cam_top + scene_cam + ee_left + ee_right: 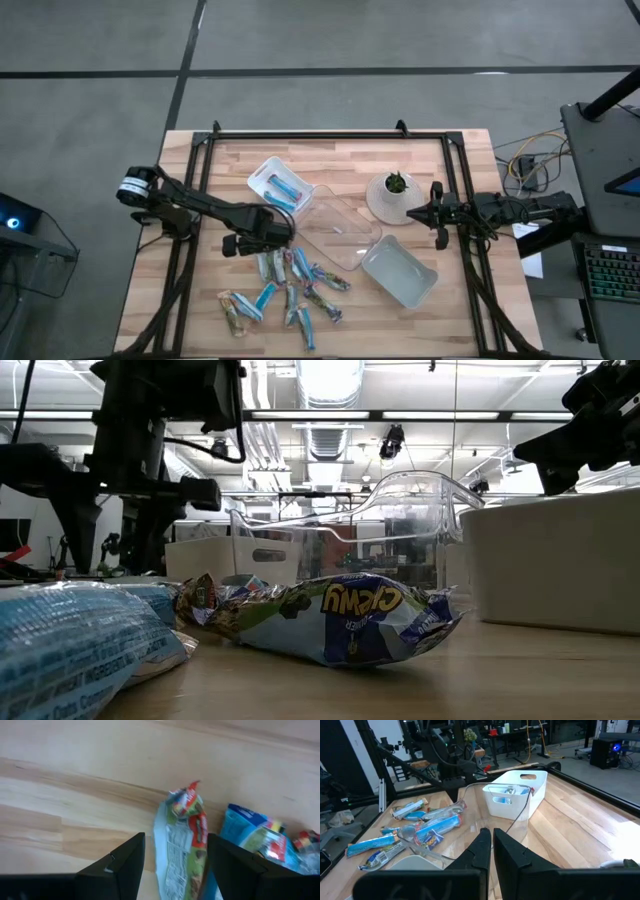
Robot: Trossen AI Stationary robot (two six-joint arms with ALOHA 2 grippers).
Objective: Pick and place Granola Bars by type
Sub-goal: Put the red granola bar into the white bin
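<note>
Several granola bars (290,290) in blue, silvery-blue and greenish-tan wrappers lie scattered flat on the near middle of the wooden table; they also show in the low view (350,622) and the right wrist view (420,827). My left gripper (268,238) hovers at the far edge of this pile. It is open (176,839), its fingers on either side of a greenish-tan bar (185,835) that lies on the table beside a blue bar (250,827). My right gripper (432,214) waits shut (491,837) by the table's right side.
A white bin (262,172) holding blue bars stands far-left of centre. A clear plastic tray (318,205) is in the middle, and a pale tray (400,292) is near-right. A small potted plant (397,183) stands on a white dish beside the right gripper. A black frame edges the table.
</note>
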